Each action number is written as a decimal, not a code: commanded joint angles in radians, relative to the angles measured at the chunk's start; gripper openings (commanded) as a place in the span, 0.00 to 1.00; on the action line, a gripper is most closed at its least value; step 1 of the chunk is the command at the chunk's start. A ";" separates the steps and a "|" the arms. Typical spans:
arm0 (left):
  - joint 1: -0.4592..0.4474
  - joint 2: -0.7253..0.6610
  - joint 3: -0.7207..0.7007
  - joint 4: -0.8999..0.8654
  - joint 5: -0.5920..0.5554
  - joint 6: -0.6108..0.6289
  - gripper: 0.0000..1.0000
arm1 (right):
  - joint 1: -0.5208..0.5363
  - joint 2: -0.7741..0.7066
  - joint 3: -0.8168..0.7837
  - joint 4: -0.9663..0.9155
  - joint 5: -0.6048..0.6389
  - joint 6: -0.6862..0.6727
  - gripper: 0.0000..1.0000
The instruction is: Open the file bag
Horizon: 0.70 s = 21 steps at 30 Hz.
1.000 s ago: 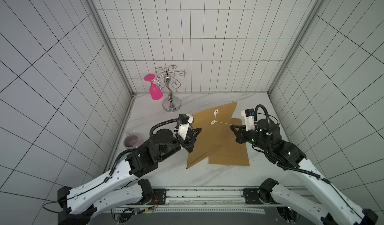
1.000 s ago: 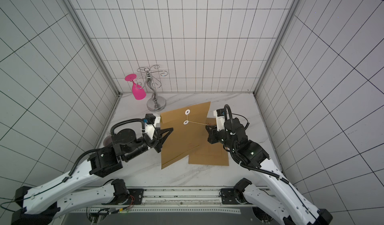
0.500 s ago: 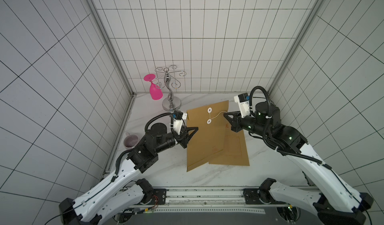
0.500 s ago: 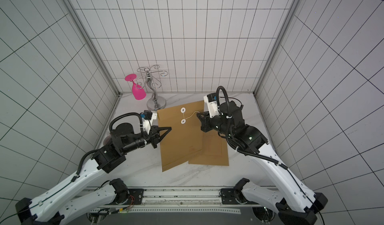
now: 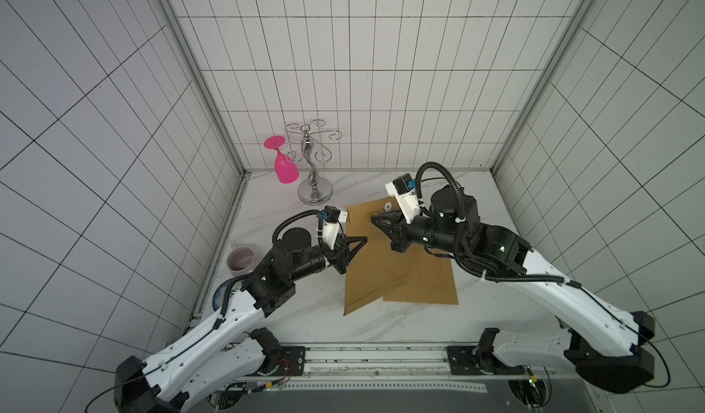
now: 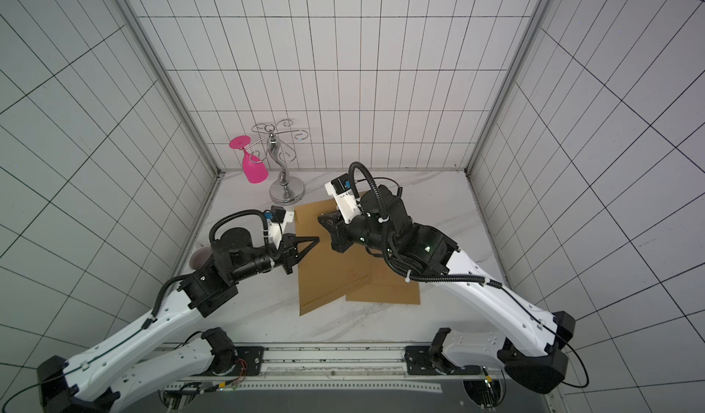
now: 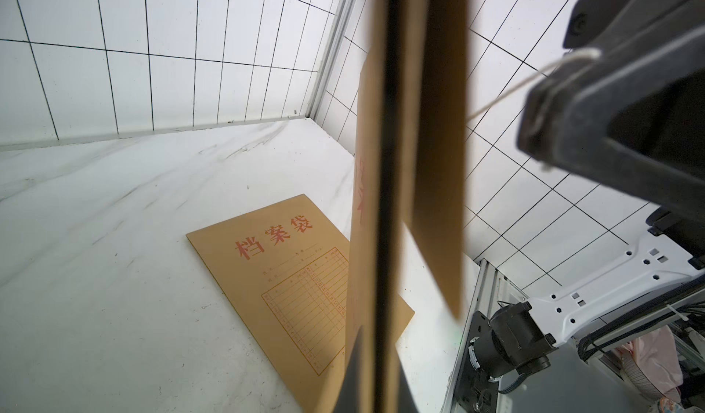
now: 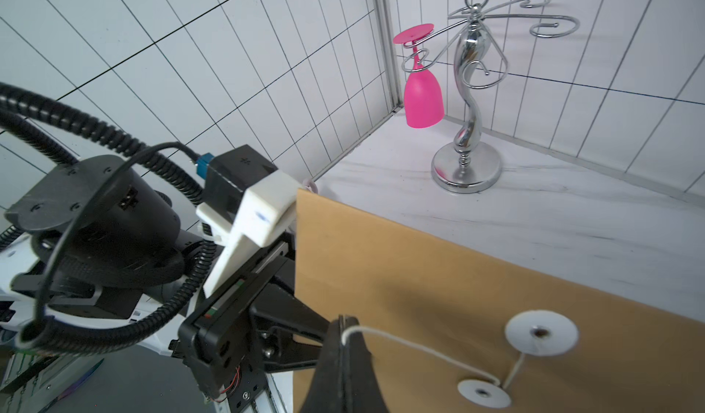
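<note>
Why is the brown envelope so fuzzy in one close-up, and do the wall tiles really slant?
Left wrist view: the held file bag sits right at the lens and blurs, while the file bag on the table is sharp. Right wrist view: the string is slightly soft; the chrome rack shows bright glints. In both top views the wide lens splays the wall tiles; lighting is even.

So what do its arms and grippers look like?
White shells and black joints on the left arm and right arm. Black ribbed hoses loop over each wrist beside white camera mounts. The left gripper and right gripper have black tapered fingers.
</note>
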 commanded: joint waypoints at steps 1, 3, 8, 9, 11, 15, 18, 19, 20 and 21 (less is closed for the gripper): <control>0.004 0.002 -0.012 0.066 0.006 -0.007 0.00 | 0.029 0.018 0.050 0.066 -0.010 0.001 0.00; 0.004 0.000 -0.022 0.078 -0.003 -0.014 0.00 | 0.042 0.015 0.030 0.100 -0.033 0.012 0.00; 0.007 -0.005 -0.022 0.083 -0.031 -0.027 0.00 | 0.067 -0.052 -0.107 0.203 -0.048 0.081 0.00; 0.009 -0.006 -0.021 0.085 -0.035 -0.029 0.00 | 0.068 -0.072 -0.157 0.223 -0.038 0.100 0.00; 0.014 -0.008 -0.020 0.089 -0.033 -0.034 0.00 | 0.068 -0.111 -0.256 0.255 -0.020 0.132 0.00; 0.019 -0.017 -0.014 0.089 -0.028 -0.045 0.00 | 0.066 -0.177 -0.438 0.295 0.008 0.202 0.00; 0.021 -0.024 -0.009 0.089 -0.027 -0.047 0.00 | 0.066 -0.212 -0.537 0.299 0.035 0.228 0.00; 0.022 -0.025 -0.008 0.088 -0.028 -0.047 0.00 | 0.060 -0.223 -0.568 0.301 0.043 0.238 0.00; 0.024 -0.026 -0.011 0.088 -0.027 -0.049 0.00 | 0.055 -0.231 -0.591 0.301 0.047 0.245 0.00; 0.024 -0.028 -0.011 0.088 -0.028 -0.049 0.00 | 0.044 -0.241 -0.617 0.301 0.050 0.254 0.00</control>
